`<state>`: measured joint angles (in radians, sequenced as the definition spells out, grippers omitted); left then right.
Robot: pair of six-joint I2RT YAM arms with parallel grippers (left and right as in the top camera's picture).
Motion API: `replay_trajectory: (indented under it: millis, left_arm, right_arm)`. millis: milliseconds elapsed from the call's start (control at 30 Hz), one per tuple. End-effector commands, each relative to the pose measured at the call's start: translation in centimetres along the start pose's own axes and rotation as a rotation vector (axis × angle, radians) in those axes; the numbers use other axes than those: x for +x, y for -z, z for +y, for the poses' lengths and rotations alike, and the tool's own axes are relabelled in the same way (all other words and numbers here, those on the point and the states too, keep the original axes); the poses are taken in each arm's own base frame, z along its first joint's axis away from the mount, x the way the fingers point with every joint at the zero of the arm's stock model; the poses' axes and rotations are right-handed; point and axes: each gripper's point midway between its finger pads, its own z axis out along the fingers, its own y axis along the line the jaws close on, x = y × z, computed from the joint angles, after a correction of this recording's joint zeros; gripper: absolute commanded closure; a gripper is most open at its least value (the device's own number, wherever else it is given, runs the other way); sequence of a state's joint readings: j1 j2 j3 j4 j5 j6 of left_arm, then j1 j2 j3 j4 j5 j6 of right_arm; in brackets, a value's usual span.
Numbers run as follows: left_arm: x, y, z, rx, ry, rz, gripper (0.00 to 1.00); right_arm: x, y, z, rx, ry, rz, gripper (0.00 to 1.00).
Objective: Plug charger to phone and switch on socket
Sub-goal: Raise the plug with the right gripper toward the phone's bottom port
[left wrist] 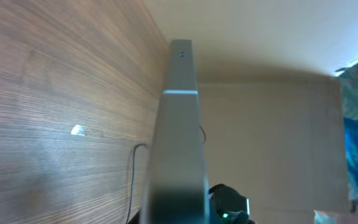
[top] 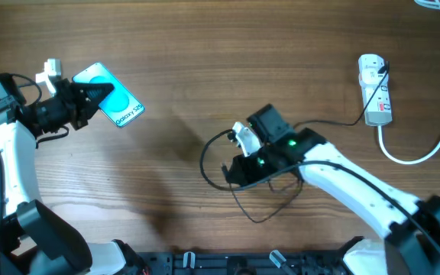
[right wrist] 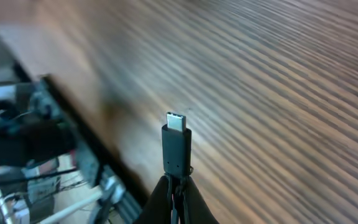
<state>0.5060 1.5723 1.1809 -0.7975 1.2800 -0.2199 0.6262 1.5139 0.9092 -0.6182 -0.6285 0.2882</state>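
Note:
The phone, with its cyan-blue screen, is held by one long side by my left gripper, which is shut on it at the far left. In the left wrist view the phone shows edge-on as a grey slab running away from the camera. The charger is a thin black cable that runs from the socket and loops on the table's middle. My right gripper is shut on it just behind the connector. In the right wrist view the connector tip sticks up out of my right gripper, above the wood.
The socket's thick white cord curves along the right edge of the table. The right arm shows beyond the phone in the left wrist view. Equipment and rails line the table's front edge.

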Motion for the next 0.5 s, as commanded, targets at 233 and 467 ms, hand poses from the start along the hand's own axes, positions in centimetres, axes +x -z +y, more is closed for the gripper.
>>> replay_trajectory:
  millis: [233,467]
  left_arm:
    - [6.3,-5.7,-4.6,0.120,-0.111,0.258,0.96]
    - [10.3,-9.2,-3.6,-0.001,-0.142,0.383,0.96]
  right_arm:
    - [-2.2,4.5,10.9,-0.554,0.226,-0.081,0.95]
    - [-3.9,7.4,11.9,-0.444,0.273,-0.239,0.96]
